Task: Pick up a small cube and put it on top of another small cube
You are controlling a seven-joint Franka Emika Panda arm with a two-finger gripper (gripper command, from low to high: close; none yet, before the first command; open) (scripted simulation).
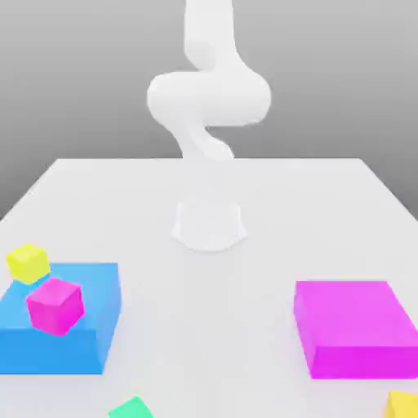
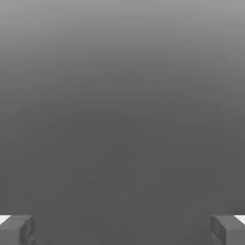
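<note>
Fingertips stand spread wide, pinching nothing; golden small cube sits unlabelled at the table's near corner.

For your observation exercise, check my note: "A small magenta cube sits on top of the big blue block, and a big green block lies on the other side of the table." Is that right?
One detail is wrong. The small magenta cube does sit on the big blue block, but the big block on the other side of the table is magenta, not green. The exterior view shows it.
</note>
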